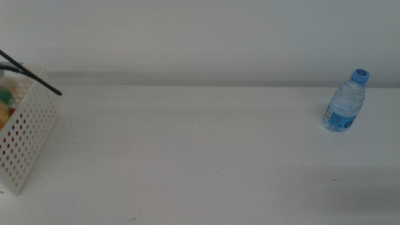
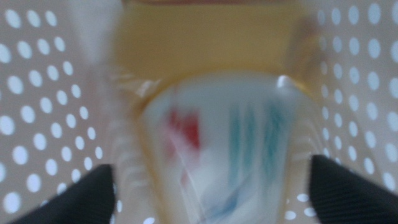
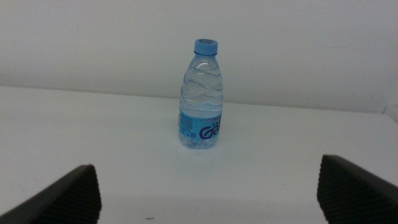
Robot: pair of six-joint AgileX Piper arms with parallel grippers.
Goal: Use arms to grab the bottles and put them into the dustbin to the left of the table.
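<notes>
The dustbin (image 1: 28, 137) stands at the table's (image 1: 200, 162) left edge, with bits of yellow and green showing over its rim. In the left wrist view I look down into the dustbin (image 2: 37, 93). A blurred yellow juice bottle (image 2: 211, 124) lies there between the wide-apart jaws of my left gripper (image 2: 211, 166), which is open. A clear blue-capped water bottle (image 1: 345, 103) stands upright at the far right. My right gripper (image 3: 206, 165) is open and well above the table, short of the water bottle (image 3: 202, 99), which stands centred ahead of it.
A black cable (image 1: 31, 75) of the left arm crosses above the dustbin's top corner. Neither arm's body shows in the middle view. A pale wall runs behind the table's far edge.
</notes>
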